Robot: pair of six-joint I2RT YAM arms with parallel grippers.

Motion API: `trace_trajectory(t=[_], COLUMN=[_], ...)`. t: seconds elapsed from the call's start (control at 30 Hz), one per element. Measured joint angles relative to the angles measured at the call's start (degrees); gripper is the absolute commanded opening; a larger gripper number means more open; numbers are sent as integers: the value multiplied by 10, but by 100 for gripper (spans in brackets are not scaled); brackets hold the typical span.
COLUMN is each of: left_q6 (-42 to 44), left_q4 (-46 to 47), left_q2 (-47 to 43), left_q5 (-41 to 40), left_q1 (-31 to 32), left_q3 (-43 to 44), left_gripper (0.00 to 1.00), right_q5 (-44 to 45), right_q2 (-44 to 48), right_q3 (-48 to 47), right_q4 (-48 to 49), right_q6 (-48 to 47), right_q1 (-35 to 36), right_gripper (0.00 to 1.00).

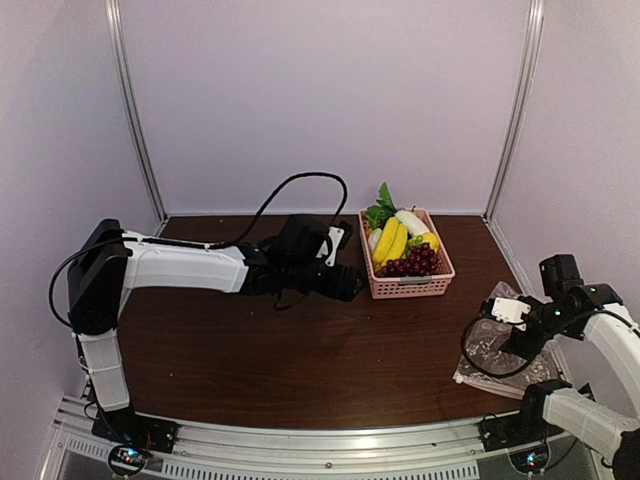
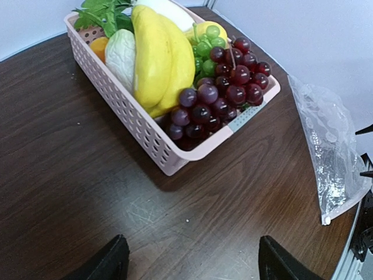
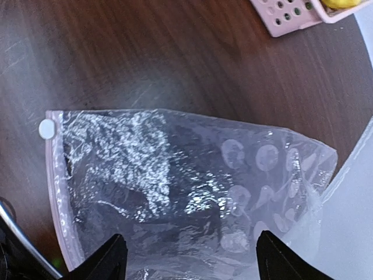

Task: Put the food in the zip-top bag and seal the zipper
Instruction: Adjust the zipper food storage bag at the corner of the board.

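The food lies in a pink basket (image 1: 408, 284): yellow bananas (image 2: 157, 55), purple grapes (image 2: 224, 93), green grapes (image 2: 205, 48), a white radish (image 2: 121, 53) and leafy greens (image 2: 102, 11). My left gripper (image 2: 192, 262) is open and empty over bare table, just left of the basket (image 2: 145, 131). The clear zip-top bag (image 3: 192, 186) lies flat at the table's right edge (image 1: 497, 345). Its pale zipper (image 3: 57, 192) runs along the front edge, with a white slider (image 3: 45, 129) at the end. My right gripper (image 3: 189, 265) is open, just above the bag.
The basket's corner (image 3: 291, 17) shows in the right wrist view. A black cable (image 1: 290, 190) loops over the left arm. The white wall stands close to the bag's right side (image 3: 355, 198). Dark wood table (image 1: 300, 350) lies between the arms.
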State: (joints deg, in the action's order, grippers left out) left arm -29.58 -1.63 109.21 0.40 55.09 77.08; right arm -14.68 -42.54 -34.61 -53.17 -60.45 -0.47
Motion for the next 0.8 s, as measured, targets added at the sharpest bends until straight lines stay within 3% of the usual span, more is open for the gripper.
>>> trace_trajectory(t=[0.33,0.57,0.8], left_q6=[-14,-10,8], left_q4=[-17,-23,-30], left_q2=[17,17,11], left_q5=[7,8,18], left_q1=[16,17,17], left_q3=[16,4,3], left_gripper=[78,78,79], right_q5=[11,32,17], right_q2=[-33,-83,-205], right_q3=[29,51,19], right_q4=[-64,-39,-22], right_q6=[-115,-123,-97], right_q1=[1,1,1], right_gripper=[81,68,55])
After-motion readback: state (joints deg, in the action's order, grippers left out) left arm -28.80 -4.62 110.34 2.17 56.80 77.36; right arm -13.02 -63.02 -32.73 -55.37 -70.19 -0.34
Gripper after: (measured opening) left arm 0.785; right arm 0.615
